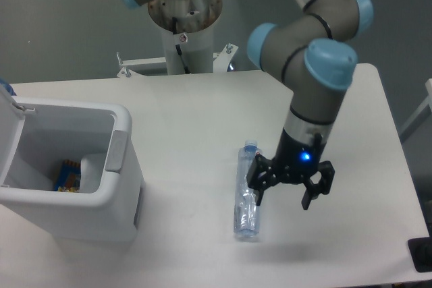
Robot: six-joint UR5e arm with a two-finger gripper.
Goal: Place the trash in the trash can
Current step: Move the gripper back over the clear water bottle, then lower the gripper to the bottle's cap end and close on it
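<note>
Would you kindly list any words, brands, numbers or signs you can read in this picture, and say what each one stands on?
None can be read with certainty.
Clear plastic water bottle: its pink-purple label carries red lettering, too small and blurred to read.
Colourful packet inside the white rectangular plastic bin: printed pattern only, no legible text.
Gripper: a blue light, no text.
</note>
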